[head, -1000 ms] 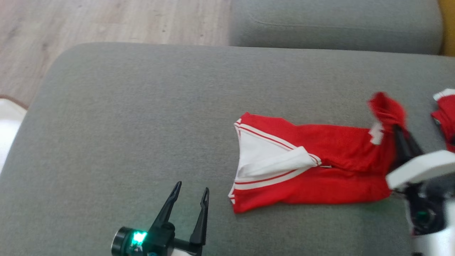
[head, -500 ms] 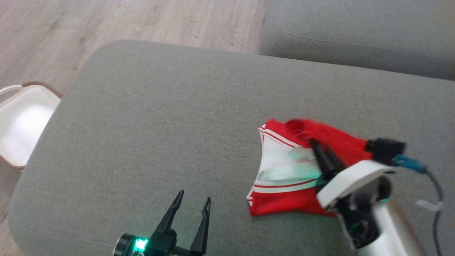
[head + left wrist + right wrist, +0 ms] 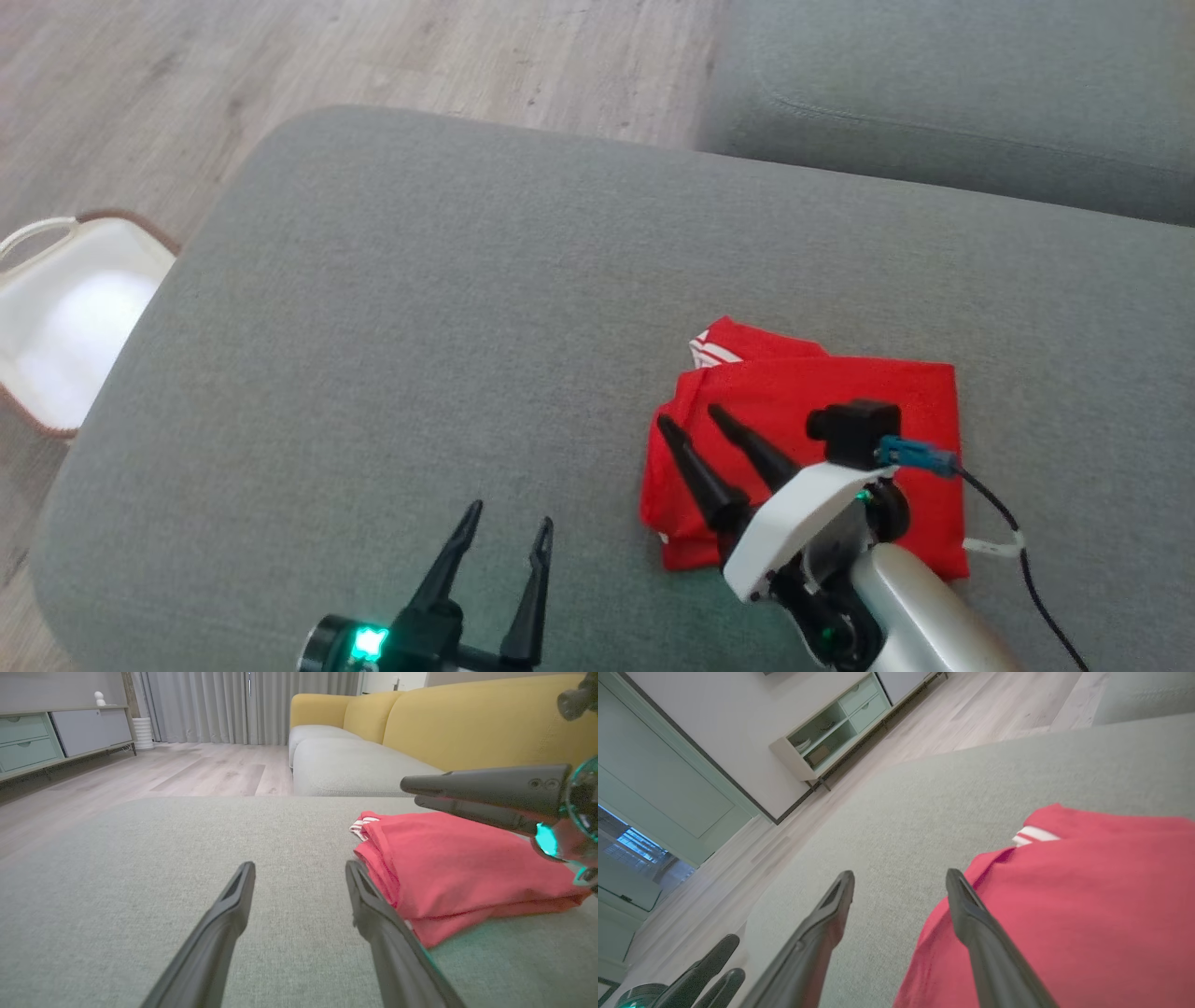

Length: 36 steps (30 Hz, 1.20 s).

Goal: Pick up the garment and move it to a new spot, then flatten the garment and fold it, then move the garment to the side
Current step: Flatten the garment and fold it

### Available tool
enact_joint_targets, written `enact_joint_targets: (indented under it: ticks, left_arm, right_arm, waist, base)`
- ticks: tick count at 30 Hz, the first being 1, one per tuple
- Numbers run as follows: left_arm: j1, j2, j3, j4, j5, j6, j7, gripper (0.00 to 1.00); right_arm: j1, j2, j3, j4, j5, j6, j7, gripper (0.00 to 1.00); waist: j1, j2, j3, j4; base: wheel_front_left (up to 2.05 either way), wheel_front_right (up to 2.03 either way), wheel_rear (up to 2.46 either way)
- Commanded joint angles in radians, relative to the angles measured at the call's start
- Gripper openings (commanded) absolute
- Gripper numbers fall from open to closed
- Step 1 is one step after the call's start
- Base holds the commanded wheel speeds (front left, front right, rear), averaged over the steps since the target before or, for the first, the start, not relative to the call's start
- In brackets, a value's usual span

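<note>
Grey sofa cushion (image 3: 420,308) carries folded red fabric garment (image 3: 878,392); left gripper (image 3: 507,515), right gripper (image 3: 689,416) apart, empty. Careless withdrawal may snag, unfolding it.

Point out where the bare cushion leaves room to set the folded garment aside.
The widest bare stretch of the cushion runs from the garment toward the edge by the basket, above the left gripper. Another strip lies between the garment and the far cushion. It is crowded at the garment, where the open right gripper hangs over it.

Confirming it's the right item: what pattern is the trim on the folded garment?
White stripes on red: trim at the garment corner; best in head view.
</note>
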State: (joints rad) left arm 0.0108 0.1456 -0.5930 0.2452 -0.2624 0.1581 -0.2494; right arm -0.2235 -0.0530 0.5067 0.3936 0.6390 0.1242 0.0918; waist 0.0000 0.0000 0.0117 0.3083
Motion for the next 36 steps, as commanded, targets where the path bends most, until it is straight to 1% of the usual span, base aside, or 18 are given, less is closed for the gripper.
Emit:
enact_joint_targets:
  ticks: [1, 3, 6, 8, 9, 11, 14, 16, 19, 22, 28, 36]
  left_arm:
    - [-0.012, -0.009, 0.04, -0.034, 0.009, 0.003, -0.012, 1.0]
    - [-0.007, -0.01, 0.053, -0.048, 0.012, 0.007, -0.012, 1.0]
    - [0.009, -0.014, 0.083, -0.077, 0.009, 0.017, -0.012, 1.0]
    - [0.022, -0.018, 0.108, -0.098, 0.009, 0.029, -0.012, 1.0]
    - [0.029, -0.019, 0.12, -0.107, 0.01, 0.034, -0.012, 1.0]
    - [0.041, -0.022, 0.144, -0.124, 0.016, 0.046, -0.012, 1.0]
    - [0.057, -0.028, 0.179, -0.147, 0.027, 0.064, -0.012, 1.0]
    - [0.069, -0.031, 0.199, -0.158, 0.035, 0.072, -0.012, 1.0]
    - [0.09, -0.038, 0.226, -0.175, 0.042, 0.074, -0.012, 1.0]
    - [0.113, -0.044, 0.248, -0.194, 0.056, 0.072, -0.012, 1.0]
    - [0.153, -0.053, 0.283, -0.216, 0.089, 0.05, -0.012, 1.0]
    - [0.182, -0.068, 0.324, -0.211, 0.12, 0.019, -0.012, 1.0]
  right_arm:
    - [-0.053, 0.003, 0.01, -0.044, -0.014, 0.007, -0.023, 1.0]
    - [-0.037, 0.003, -0.018, -0.065, -0.06, 0.007, -0.06, 1.0]
    - [0.011, 0.002, -0.089, -0.11, -0.196, 0.007, -0.141, 1.0]
    - [0.063, 0.0, -0.128, -0.154, -0.235, 0.007, -0.208, 1.0]
    - [0.087, -0.012, -0.143, -0.173, -0.249, 0.007, -0.241, 1.0]
    - [0.13, -0.06, -0.168, -0.2, -0.299, 0.007, -0.297, 1.0]
    - [0.192, -0.108, -0.227, -0.222, -0.338, 0.007, -0.341, 1.0]
    - [0.225, -0.123, -0.275, -0.233, -0.353, 0.007, -0.351, 1.0]
    - [0.266, -0.124, -0.366, -0.271, -0.394, 0.007, -0.353, 1.0]
    - [0.309, -0.107, -0.428, -0.29, -0.425, 0.007, -0.353, 1.0]
    - [0.376, -0.085, -0.466, -0.32, -0.494, 0.007, -0.353, 1.0]
    - [0.411, -0.044, -0.492, -0.323, -0.513, 0.007, -0.353, 1.0]
  waist:
    - [0.0, 0.0, -0.004, -0.009]
    - [0.0, 0.0, -0.011, -0.024]
    - [0.0, 0.0, -0.024, -0.058]
    - [0.0, 0.0, -0.03, -0.086]
    - [0.0, 0.0, -0.034, -0.103]
    - [0.0, 0.0, -0.039, -0.133]
    - [0.0, 0.0, -0.048, -0.172]
    - [0.0, 0.0, -0.054, -0.196]
    - [0.0, 0.0, -0.063, -0.222]
    - [0.0, 0.0, -0.07, -0.235]
    - [0.0, 0.0, -0.084, -0.238]
    - [0.0, 0.0, -0.095, -0.229]
  base:
    - [0.0, 0.0, 0.0]
    - [0.0, 0.0, 0.0]
    - [0.0, 0.0, 0.0]
    - [0.0, 0.0, 0.0]
    - [0.0, 0.0, 0.0]
    - [0.0, 0.0, 0.0]
    - [0.0, 0.0, 0.0]
    - [0.0, 0.0, 0.0]
    - [0.0, 0.0, 0.0]
    - [0.0, 0.0, 0.0]
    - [0.0, 0.0, 0.0]
    - [0.0, 0.0, 0.0]
